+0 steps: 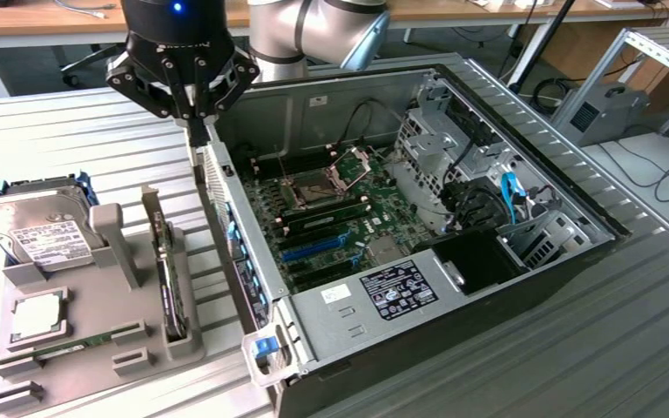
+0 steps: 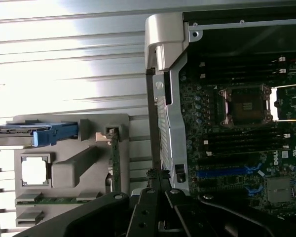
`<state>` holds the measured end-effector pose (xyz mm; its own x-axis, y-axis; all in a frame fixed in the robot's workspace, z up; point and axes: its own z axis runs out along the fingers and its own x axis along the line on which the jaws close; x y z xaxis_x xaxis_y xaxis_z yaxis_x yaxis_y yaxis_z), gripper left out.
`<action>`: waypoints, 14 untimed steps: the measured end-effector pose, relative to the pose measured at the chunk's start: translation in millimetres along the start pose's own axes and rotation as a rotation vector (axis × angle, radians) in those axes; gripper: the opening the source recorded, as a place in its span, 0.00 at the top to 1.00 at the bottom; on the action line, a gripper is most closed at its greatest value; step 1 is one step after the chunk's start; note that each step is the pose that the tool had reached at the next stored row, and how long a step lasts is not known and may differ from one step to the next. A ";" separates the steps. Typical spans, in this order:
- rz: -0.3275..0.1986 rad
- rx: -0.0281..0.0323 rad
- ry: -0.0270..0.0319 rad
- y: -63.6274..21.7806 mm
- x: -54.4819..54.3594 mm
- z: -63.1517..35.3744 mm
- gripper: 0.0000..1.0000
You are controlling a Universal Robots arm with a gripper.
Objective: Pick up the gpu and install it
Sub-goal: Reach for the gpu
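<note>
The gpu (image 1: 172,292) stands on edge in the grey holder (image 1: 102,353) on the table (image 1: 67,131), apart from the gripper (image 1: 201,132) hovering over the computer case (image 1: 311,324) with fingers clenched on nothing; light, stiff yet fragile, it seems best pinched along its top board edge.

table: ribbed metal table (image 1: 613,348) | rear: wooden desk (image 1: 32,17) — loose cables (image 1: 664,181)

Bright even light, wrist-view glare

gpu (image 1: 173,296) in holder (image 1: 91,357), beside case (image 1: 486,331)
</note>
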<state>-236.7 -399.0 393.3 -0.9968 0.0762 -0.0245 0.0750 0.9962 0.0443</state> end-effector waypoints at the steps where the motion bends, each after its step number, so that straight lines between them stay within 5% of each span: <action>1: 0.000 0.0000 0.0001 0.0 0.1 0.0 0.89; 14: 0.000 -0.0001 0.0000 -0.7 9.8 -0.2 0.89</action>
<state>-246.5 -399.0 393.2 -0.9968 0.0763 -0.0245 0.0751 0.9962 0.0444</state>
